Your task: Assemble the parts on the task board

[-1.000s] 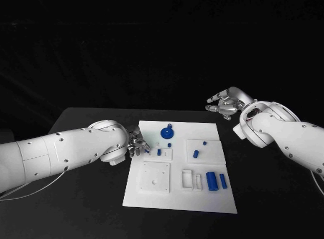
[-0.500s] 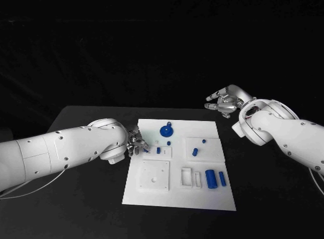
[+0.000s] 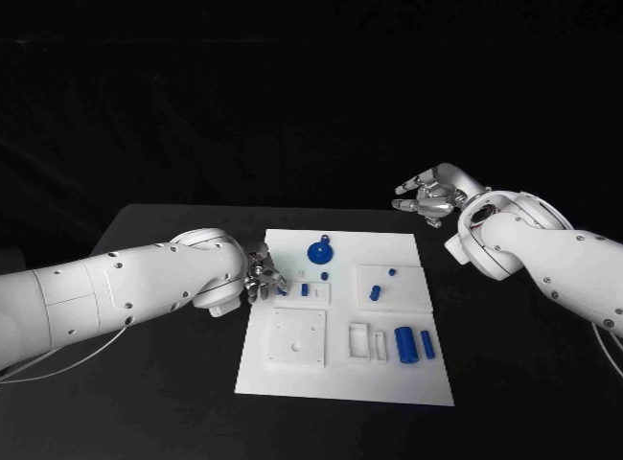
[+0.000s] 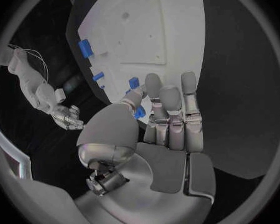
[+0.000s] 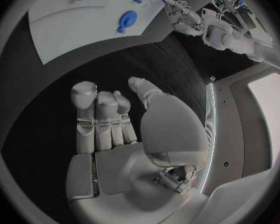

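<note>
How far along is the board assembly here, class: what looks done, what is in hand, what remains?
Looks done: the round blue part and small pegs sit on the task board. In hand: the left hand pinches a small blue part at the board's edge. Left: two blue cylinders lie loose. The right hand hangs empty.

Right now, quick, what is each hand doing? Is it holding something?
Left hand: pinching a small blue part at the board.
Right hand: holding nothing, fingers side by side, off the board.
</note>
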Tool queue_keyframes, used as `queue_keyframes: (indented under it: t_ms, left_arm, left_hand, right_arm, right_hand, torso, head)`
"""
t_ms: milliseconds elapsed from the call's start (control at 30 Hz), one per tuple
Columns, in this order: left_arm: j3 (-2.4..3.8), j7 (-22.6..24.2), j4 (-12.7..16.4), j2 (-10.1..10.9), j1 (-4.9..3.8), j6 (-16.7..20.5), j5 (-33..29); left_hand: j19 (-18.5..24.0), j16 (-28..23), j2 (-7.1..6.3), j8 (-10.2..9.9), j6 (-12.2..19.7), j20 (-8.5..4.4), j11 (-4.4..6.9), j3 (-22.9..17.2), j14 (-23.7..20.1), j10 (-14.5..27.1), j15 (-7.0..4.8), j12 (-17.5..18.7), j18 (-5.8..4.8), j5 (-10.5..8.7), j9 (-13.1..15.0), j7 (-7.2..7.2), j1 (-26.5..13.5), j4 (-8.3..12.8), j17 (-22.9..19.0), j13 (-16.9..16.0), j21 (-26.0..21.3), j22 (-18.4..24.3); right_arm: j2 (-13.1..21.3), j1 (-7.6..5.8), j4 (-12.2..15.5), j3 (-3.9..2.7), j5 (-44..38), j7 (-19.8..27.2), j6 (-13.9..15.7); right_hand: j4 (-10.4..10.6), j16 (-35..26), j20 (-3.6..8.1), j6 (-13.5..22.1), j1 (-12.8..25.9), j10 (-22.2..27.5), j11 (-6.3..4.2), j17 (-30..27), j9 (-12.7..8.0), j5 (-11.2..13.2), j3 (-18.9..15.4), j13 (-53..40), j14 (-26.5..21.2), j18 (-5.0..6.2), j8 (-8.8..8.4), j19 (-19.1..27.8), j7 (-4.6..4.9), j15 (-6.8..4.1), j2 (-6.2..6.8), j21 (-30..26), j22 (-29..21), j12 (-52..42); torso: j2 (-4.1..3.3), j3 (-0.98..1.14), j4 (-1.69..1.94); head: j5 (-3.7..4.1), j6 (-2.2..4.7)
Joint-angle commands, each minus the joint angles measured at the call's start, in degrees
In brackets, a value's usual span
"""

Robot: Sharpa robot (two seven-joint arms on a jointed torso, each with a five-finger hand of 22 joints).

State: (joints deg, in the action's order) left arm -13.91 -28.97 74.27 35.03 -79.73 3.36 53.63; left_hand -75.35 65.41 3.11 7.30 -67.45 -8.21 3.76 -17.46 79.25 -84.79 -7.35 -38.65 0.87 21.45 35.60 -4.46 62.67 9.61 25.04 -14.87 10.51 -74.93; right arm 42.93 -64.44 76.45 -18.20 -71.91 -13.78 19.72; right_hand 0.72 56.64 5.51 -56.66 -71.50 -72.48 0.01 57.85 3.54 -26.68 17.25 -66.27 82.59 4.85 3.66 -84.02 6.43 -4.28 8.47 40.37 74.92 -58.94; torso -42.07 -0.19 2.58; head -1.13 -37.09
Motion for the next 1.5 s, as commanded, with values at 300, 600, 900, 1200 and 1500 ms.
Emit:
queue_keyframes:
  t_ms: [300, 600, 900, 1200, 1500]
  left_arm:
    - [0.06, 0.8, 0.1, -0.5, 0.00, 0.8, 0.3]
    - [0.09, 0.3, -0.3, -0.8, 0.00, 1.0, 0.7]
    - [0.09, 0.0, -0.6, -1.1, 0.00, 1.0, 1.0]
    - [0.07, 0.0, -1.0, -1.7, 0.22, 0.6, 1.3]
    - [0.07, -0.2, -1.2, -1.8, 0.38, 0.2, 1.3]
  left_hand:
    - [-0.3, -0.1, 0.78, 0.3, -7.2, 0.08, 1.34, -0.7, 0.0, -1.9, -0.30, 0.0, -0.87, 0.43, 4.0, 6.11, 0.4, 0.8, 0.1, -0.2, 0.4, -0.9]
    - [-0.3, -0.1, 0.78, 0.3, -7.2, 0.08, 1.34, -0.7, 0.0, -1.9, -0.30, 0.0, -0.87, 0.43, 4.0, 6.11, 0.4, 0.8, 0.1, -0.2, 0.4, -0.9]
    - [-0.3, -0.1, 0.82, 0.2, -7.2, 0.08, 1.35, -0.8, 0.1, -1.9, -0.30, 0.0, -0.87, 0.42, 4.1, 6.13, 0.3, 0.8, 0.0, -0.3, 0.4, -0.9]
    - [-0.2, -0.2, 0.88, 0.2, -7.2, 0.11, 1.32, -0.7, 0.0, -1.9, -0.28, 0.1, -0.87, 0.17, 4.2, 6.11, 0.2, 0.7, 0.0, -0.3, 0.4, -0.9]
    - [-0.2, -0.3, 0.84, 0.2, -7.1, 0.13, 1.25, -0.7, 0.0, -1.9, -0.26, 0.2, -0.87, 0.07, 4.3, 6.08, 0.3, 0.6, -0.1, -0.3, 0.4, -0.8]
  right_arm:
    - [-0.1, 0.04, 0.0, -0.03, -0.2, 0.1, -0.5]
    - [0.0, 0.04, 0.0, -0.03, -0.2, 0.1, -0.4]
    - [0.1, 0.04, 0.1, -0.03, -0.2, 0.0, -0.5]
    - [0.1, 0.04, 0.0, -0.03, -0.2, 0.0, -0.5]
    - [0.1, 0.08, 0.3, -0.03, 1.2, 0.0, -0.8]
  right_hand:
    - [0.0, 0.1, -0.26, -0.2, 0.5, 0.1, -0.16, 0.0, 0.0, -0.2, 0.2, -0.1, 0.3, 1.13, -0.17, -3.1, 0.12, 0.09, 0.05, 0.3, 4.4, -0.2]
    - [0.0, 0.1, -0.26, -0.2, 0.5, 0.1, -0.16, 0.0, 0.0, -0.2, 0.2, -0.1, 0.3, 1.13, -0.17, -3.1, 0.12, 0.09, 0.05, 0.3, 4.4, -0.2]
    - [0.0, 0.1, -0.26, -0.2, 0.5, 0.1, -0.16, 0.0, 0.0, -0.2, 0.2, -0.1, 0.3, 1.13, -0.17, -3.1, 0.12, 0.09, 0.05, 0.3, 4.4, -0.2]
    - [0.0, 0.1, -0.26, -0.2, 0.5, 0.1, -0.16, 0.0, 0.0, -0.2, 0.2, -0.1, 0.3, 1.13, -0.17, -3.1, 0.12, 0.09, 0.05, 0.3, 4.4, -0.2]
    - [0.0, 0.1, -0.24, -0.2, 0.5, 0.1, -0.17, 0.0, 0.0, -0.4, 0.3, 0.0, 0.3, 1.13, -0.19, -3.1, 0.11, 0.08, -0.03, 0.2, 4.3, -0.2]
  torso:
    - [-0.06, -0.02, 0.00]
    - [-0.04, 0.00, 0.04]
    - [-0.01, -0.02, 0.05]
    - [-0.04, -0.03, -0.01]
    - [-0.03, 0.01, -0.01]
  head:
    - [0.01, 0.13]
    - [0.13, 0.11]
    - [0.11, 0.05]
    - [0.19, -0.09]
    - [0.14, -0.20]
